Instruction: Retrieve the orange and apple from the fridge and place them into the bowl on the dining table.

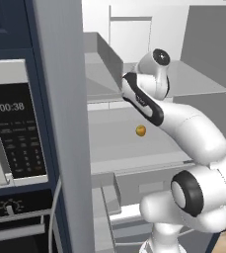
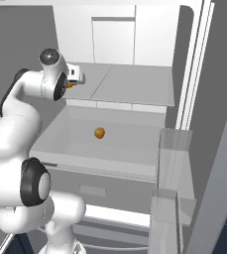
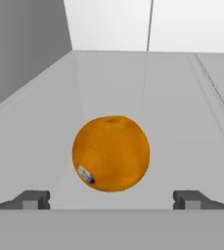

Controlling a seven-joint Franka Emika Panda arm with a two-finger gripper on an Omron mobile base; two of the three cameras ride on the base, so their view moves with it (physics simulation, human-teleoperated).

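The fridge point(image 1: 60, 123) stands open, white inside. On its upper shelf point(image 2: 135, 89) lies the orange point(image 3: 111, 154), round, with a small sticker low on its left side. My gripper point(image 3: 111, 197) is open just in front of it, one fingertip point(image 3: 33, 199) on each side and clear of the peel. From the right base view the hand point(image 2: 76, 76) reaches in at the shelf's left end, with a sliver of the orange point(image 2: 70, 85) beside it. A small yellow-orange fruit point(image 1: 140, 130) point(image 2: 99, 133) sits on the lower shelf; I cannot tell whether it is the apple. The bowl and dining table are out of view.
A black built-in microwave point(image 1: 16, 128) and an oven below it stand left of the fridge. Door bins point(image 2: 174, 149) jut out on the right, and the open right door point(image 2: 219, 173) stands close by. The shelf's left wall point(image 3: 25, 44) is close to the orange.
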